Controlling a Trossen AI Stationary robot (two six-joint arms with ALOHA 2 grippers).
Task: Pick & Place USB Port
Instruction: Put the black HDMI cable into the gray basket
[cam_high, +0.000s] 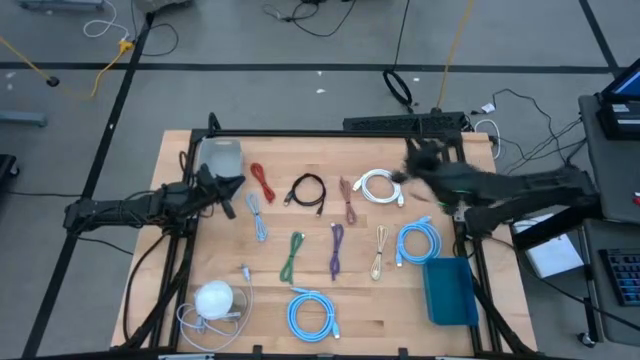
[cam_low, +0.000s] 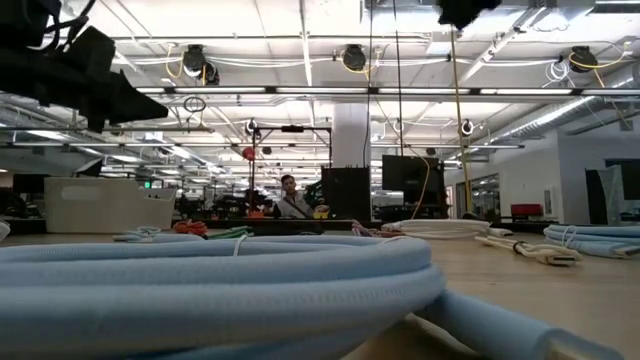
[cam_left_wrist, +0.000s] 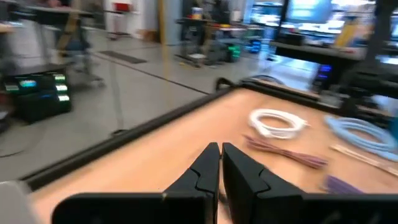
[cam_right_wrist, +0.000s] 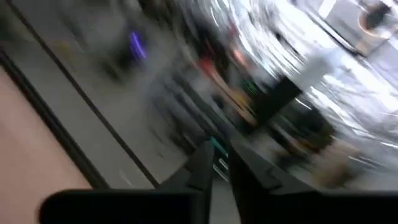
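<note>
Several coiled and loose cables lie flat on the wooden table (cam_high: 200, 250): red (cam_high: 263, 182), black (cam_high: 306, 191), a white coil (cam_high: 378, 187), green (cam_high: 292, 255), purple (cam_high: 336, 250) and blue coils (cam_high: 418, 243). I cannot tell a separate USB port apart from them. My left gripper (cam_high: 240, 183) hovers level at the far left, shut and holding nothing (cam_left_wrist: 221, 155). My right gripper (cam_high: 412, 160) is blurred above the far right, beside the white coil. Its fingers stand slightly apart (cam_right_wrist: 221, 158) with nothing between them.
A blue bin (cam_high: 450, 290) stands at the near right. A grey box (cam_high: 221, 156) sits at the far left corner, and a white round object (cam_high: 213, 298) with a cord lies near left. A black rail (cam_high: 400, 123) runs along the far edge. People sit far off in the room (cam_low: 290, 195).
</note>
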